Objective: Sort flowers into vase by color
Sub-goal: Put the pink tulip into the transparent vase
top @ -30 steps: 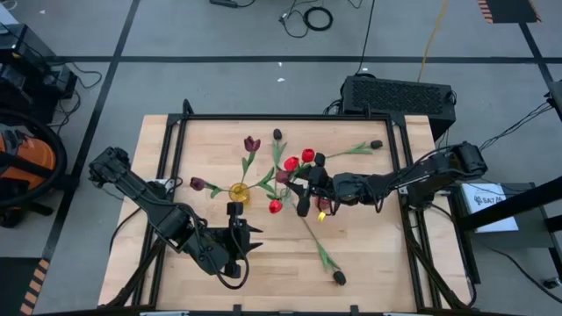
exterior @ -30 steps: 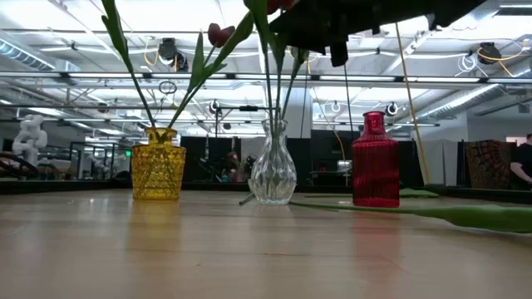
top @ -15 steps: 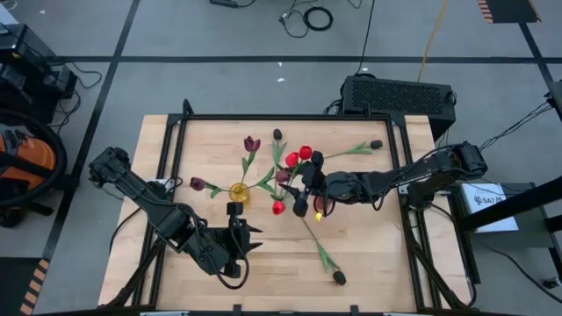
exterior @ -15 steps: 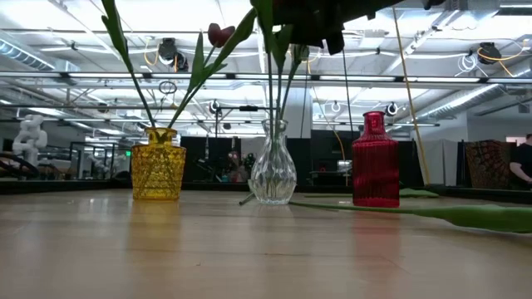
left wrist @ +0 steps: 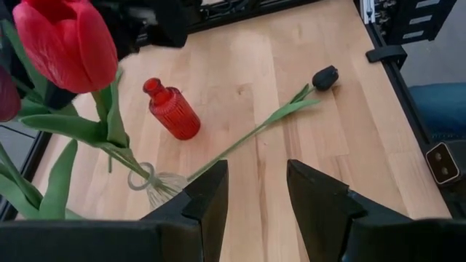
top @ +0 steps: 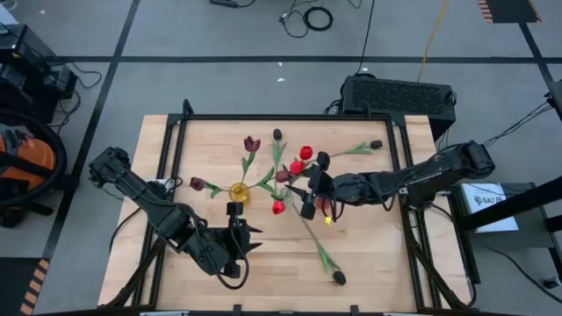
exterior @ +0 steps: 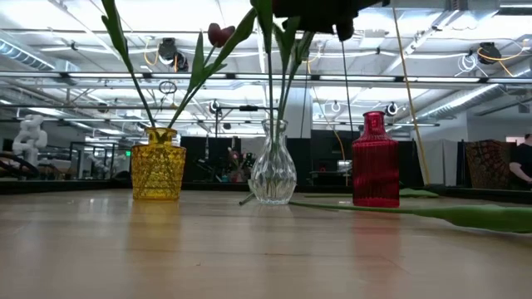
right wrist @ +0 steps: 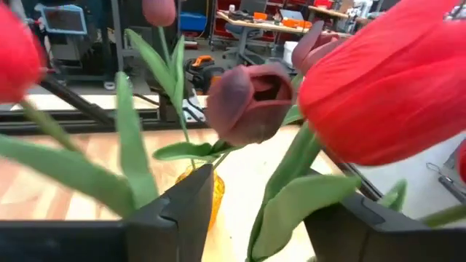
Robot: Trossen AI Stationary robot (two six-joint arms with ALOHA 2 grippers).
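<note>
Three vases stand mid-table: a yellow vase holding maroon tulips, a clear vase holding red tulips and one maroon tulip, and a red vase with no flowers. My right gripper is open, high above the clear vase. In the right wrist view its fingers stand on either side of a red tulip's stem, apart from it. My left gripper is open and waits near the near edge. Black tulips lie on the table.
A black tulip lies on its long stem right of the red vase. Two more black tulips lie toward the far edge. Bare wood shows at the near right. A black frame rims the table.
My right gripper has risen above the clear vase, so that less of it shows at the top of the low view. It first edged toward the left edge, then back toward the right. The red tulip heads in the clear vase shifted slightly.
</note>
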